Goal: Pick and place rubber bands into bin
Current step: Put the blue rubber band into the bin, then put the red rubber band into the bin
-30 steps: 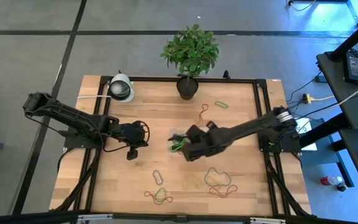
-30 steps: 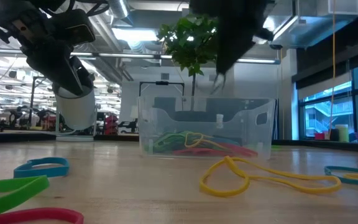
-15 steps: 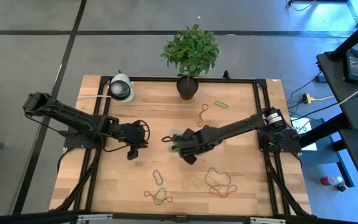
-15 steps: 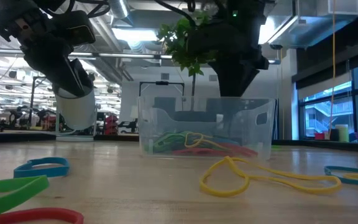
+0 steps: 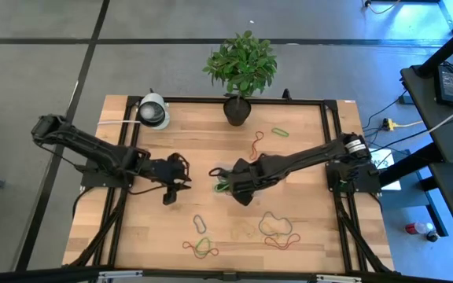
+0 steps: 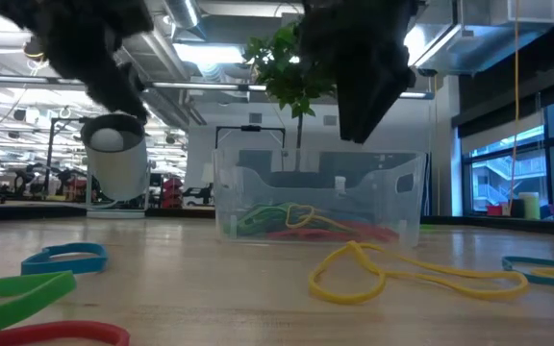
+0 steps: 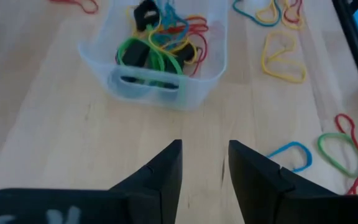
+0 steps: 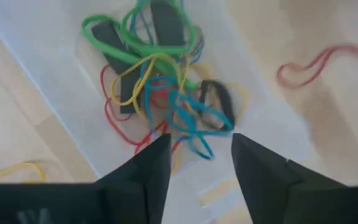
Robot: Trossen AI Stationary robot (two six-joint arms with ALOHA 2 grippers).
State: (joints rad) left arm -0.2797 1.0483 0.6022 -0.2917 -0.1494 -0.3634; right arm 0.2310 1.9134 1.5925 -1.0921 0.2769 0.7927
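Step in hand: release over the bin (image 6: 317, 192). The right gripper (image 5: 225, 178) hangs just above the clear tray in the middle of the table, fingers apart with nothing between them; as I read it, a band has just gone in.
Right gripper: open and empty in its own wrist view, the tangle of bands lying directly below the fingers (image 8: 143, 168).
Left gripper: (image 5: 181, 171) hovers over bare wood just left of the bin, fingers (image 7: 166, 171) parted with a narrow gap, holding nothing.
Bin contents: tangle of rubber bands (image 8: 160, 93) in green, yellow, red, blue and black. I cannot count them one by one; they overlap too much.
Bands on the table, far right: two, a red one (image 5: 256, 142) and a green one (image 5: 279, 132), near the plant pot (image 5: 237, 112).
Bands on the table, near side: one pale loop (image 5: 200, 224), a green and red cluster (image 5: 203, 248) near the front edge, a yellow loop (image 5: 270, 225) and a blue, yellow and red tangle (image 5: 283, 240) to its right. Roughly six or seven, though the overlaps leave me unsure.
Other counts: one bin, one potted plant, one white round object (image 5: 153, 111) at the far left corner.
Next move, as I judge it: either arm goes to a loose band. The left is better placed for the pale loop and the green cluster, the right for the yellow loop. The bands lie flat on the wood, so the fingertips must come right down to the surface and pinch one strand.
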